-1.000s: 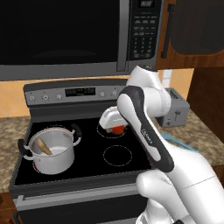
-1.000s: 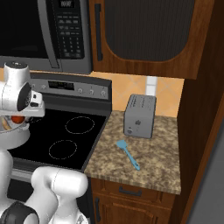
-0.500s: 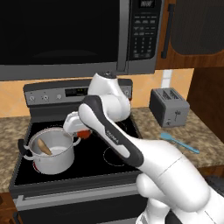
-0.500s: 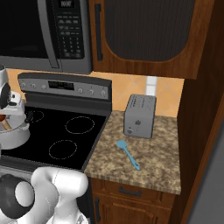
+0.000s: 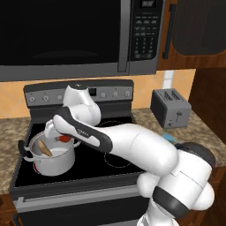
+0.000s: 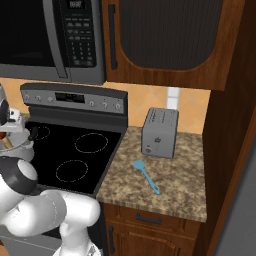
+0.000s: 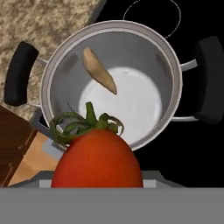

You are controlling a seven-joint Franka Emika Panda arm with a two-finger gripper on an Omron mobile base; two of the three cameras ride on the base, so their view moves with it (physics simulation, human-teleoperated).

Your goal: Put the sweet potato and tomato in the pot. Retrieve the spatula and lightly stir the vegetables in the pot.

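Gripper state: the gripper [image 5: 63, 137] was held partly closed around the tomato [image 7: 97, 158], carried above the pot [image 7: 171, 65] near its rim
Tomato location: it was seen over the pot's edge in the hand view, not yet inside; in the left base view a red patch [image 5: 65, 138] was seen at the hand, above the pot [image 5: 55, 164]
Tomato handling: it was judged light, smooth and easily bruised, so a gentle hold across its round middle was thought best
Sweet potato: the sweet potato [image 7: 99, 71] was seen leaning inside the pot, judged stiff and firm
Spatula: the spatula [image 6: 146, 176] was seen lying flat on the counter [image 6: 185, 195] in front of the toaster [image 6: 159, 132]; it was judged thin and light, best taken by its handle
Views compared: the pot's interior was given by the hand view, the spatula clearly by the right base view
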